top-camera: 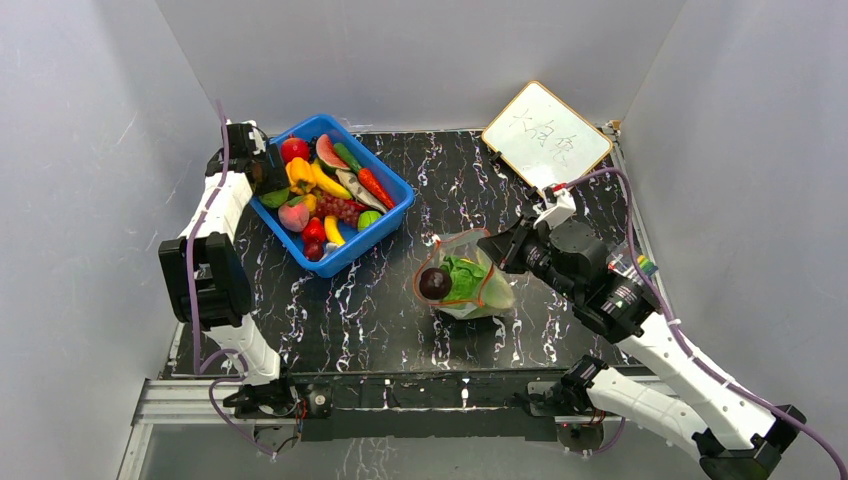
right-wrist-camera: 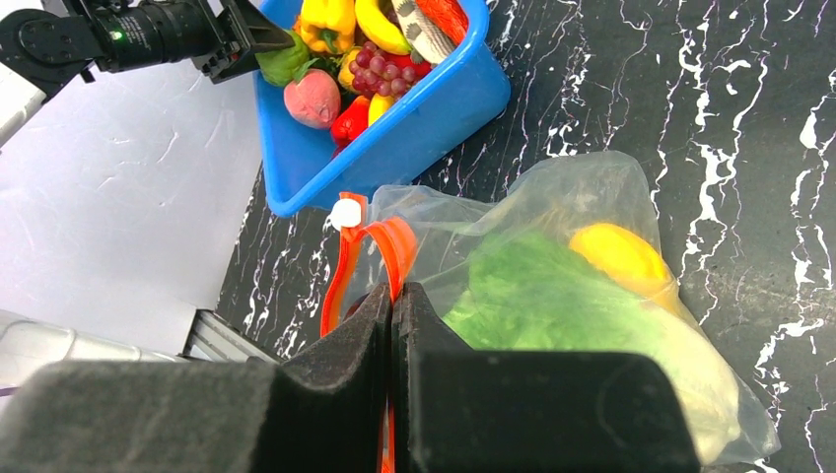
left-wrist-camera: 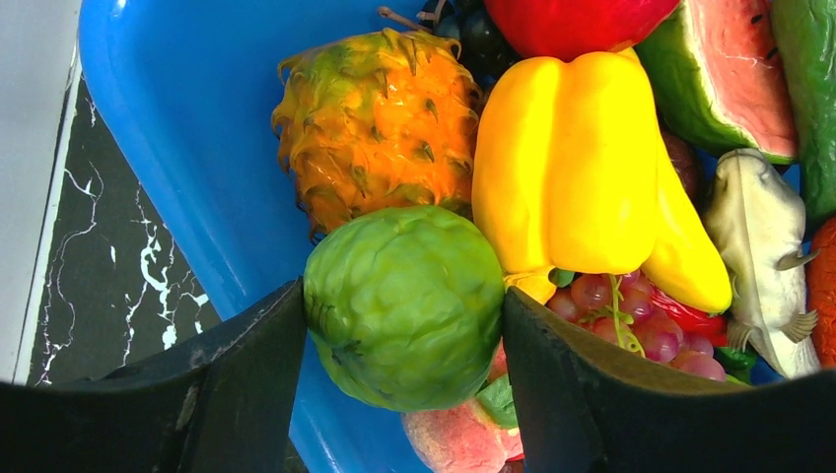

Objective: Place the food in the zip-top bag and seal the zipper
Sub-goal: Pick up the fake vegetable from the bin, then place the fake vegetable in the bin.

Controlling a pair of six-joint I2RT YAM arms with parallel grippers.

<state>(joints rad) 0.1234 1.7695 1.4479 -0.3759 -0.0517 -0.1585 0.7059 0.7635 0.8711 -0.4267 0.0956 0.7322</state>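
My left gripper (top-camera: 268,186) is over the left side of the blue bin (top-camera: 392,214). It is shut on a round bumpy green fruit (left-wrist-camera: 404,286), with a finger (left-wrist-camera: 246,374) on each side, just above a peach (left-wrist-camera: 458,439). The clear zip-top bag (top-camera: 497,293) lies mid-table and holds green lettuce (top-camera: 463,275), a dark plum (top-camera: 435,283) and a yellow pepper (right-wrist-camera: 621,258). My right gripper (right-wrist-camera: 392,296) is shut on the bag's red-orange zipper (right-wrist-camera: 394,241) and holds the mouth up and open. It also shows in the top view (top-camera: 497,250).
The bin holds more food: a yellow pepper (left-wrist-camera: 572,168), an orange spiky fruit (left-wrist-camera: 380,118), watermelon (left-wrist-camera: 734,79), grapes (left-wrist-camera: 631,315), a carrot (top-camera: 375,186). A whiteboard (top-camera: 546,135) lies at the back right. Grey walls stand on three sides.
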